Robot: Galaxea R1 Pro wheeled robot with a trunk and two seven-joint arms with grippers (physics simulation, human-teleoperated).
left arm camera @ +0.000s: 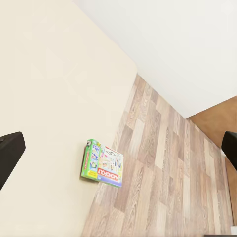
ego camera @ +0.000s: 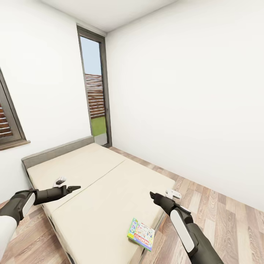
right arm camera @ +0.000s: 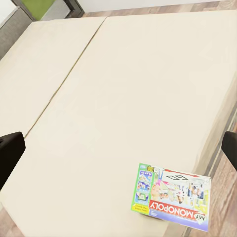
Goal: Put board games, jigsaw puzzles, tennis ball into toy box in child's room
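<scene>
While grippers hover, board game (ego camera: 141, 233) below right gripper (ego camera: 153, 195)

Board game (right arm camera: 173, 196): green-edged, pale blue cover, "Monopoly" lettering, lay flat at edge of bed (right arm camera: 123, 94). Beige mattress, seam running widthwise. Dark fingertips (right arm camera: 10, 153) at frame sides, spread wide. Wood-plank floor (right arm camera: 224, 197) beside bed.

"MY MONOPOLY" on board game (right arm camera: 174, 196) cover

Dark grey arms, white panels, black claws
</scene>
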